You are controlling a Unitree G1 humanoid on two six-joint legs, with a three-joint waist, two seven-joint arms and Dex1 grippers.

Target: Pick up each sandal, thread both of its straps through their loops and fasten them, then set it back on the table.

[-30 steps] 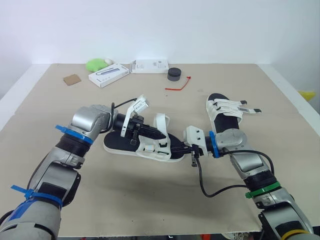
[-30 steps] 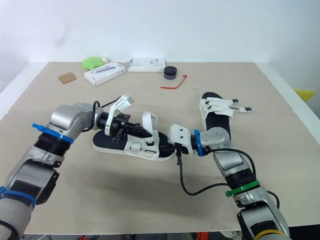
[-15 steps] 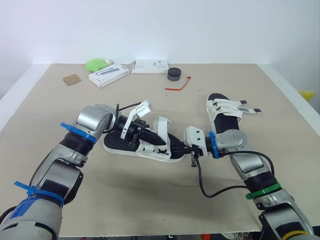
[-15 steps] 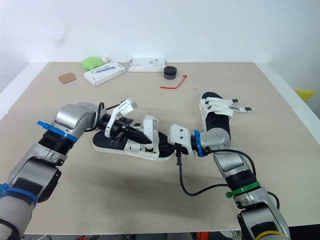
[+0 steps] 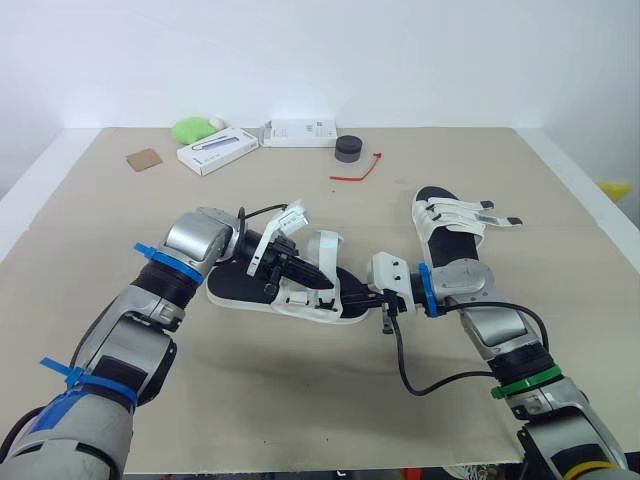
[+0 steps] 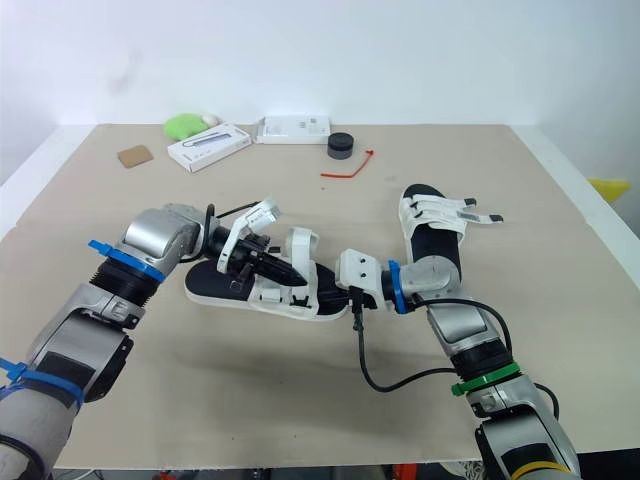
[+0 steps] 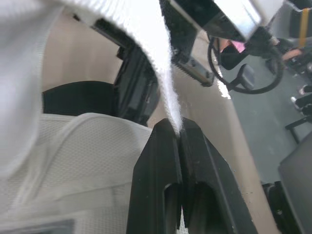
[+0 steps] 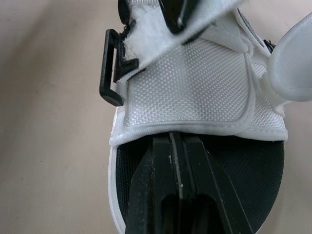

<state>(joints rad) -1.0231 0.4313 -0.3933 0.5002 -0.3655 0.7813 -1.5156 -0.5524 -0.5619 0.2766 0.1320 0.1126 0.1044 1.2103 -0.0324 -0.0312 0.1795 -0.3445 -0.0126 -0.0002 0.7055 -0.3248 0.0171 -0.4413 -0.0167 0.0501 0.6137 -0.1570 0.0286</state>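
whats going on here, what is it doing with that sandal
The robot is working on the straps of the sandal lying on the table in front of it. Its left gripper is shut on a white strap, holding it lifted off the sandal and not fastened. The right gripper is shut, resting at the sandal's other end over the black footbed. A second sandal lies on the table to the robot's right.

I see coarse woven cloth on the sandal [image 8: 195, 83] ahead of my right tool [image 8: 176, 141], its loop [image 8: 109, 68] matt plastic.
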